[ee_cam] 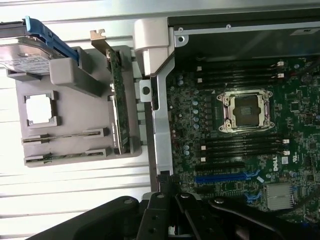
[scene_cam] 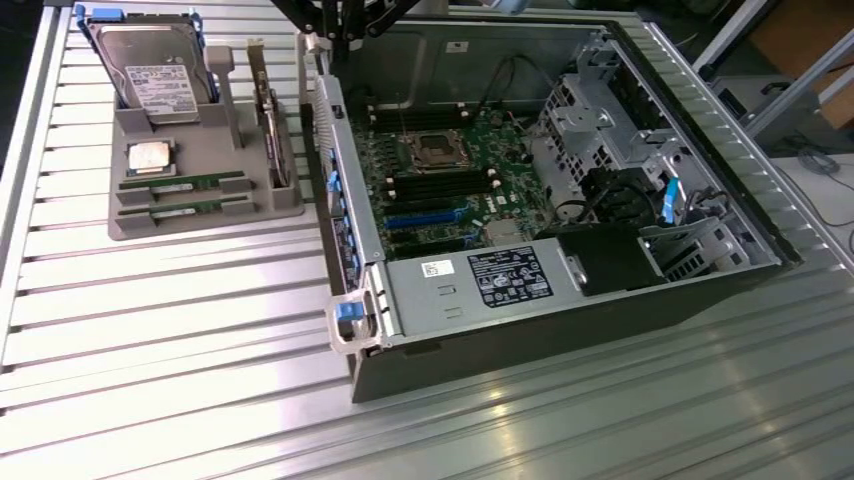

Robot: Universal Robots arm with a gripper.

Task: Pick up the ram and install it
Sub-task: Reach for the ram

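Note:
Two ram sticks lie edge-up in slots at the front of the grey holder (scene_cam: 200,222): one ram stick (scene_cam: 180,183) (ee_cam: 65,135) and a second ram stick (scene_cam: 187,207) (ee_cam: 60,158) just in front of it. My gripper (scene_cam: 334,20) (ee_cam: 172,212) hangs high above the case's side wall (scene_cam: 334,170), between the holder and the motherboard (scene_cam: 454,185). It is shut, with nothing seen in it. On the motherboard, black memory slots (ee_cam: 240,70) (ee_cam: 245,147) run on both sides of the open processor socket (ee_cam: 247,112) (scene_cam: 434,150).
The holder also carries a silver hard drive (scene_cam: 154,65) (ee_cam: 20,55), a square processor chip (scene_cam: 150,157) (ee_cam: 40,110) and an upright expansion card (scene_cam: 274,130) (ee_cam: 118,100). In the open case are a power supply (scene_cam: 494,280) and drive cages (scene_cam: 601,120). The table (scene_cam: 160,330) is ribbed metal.

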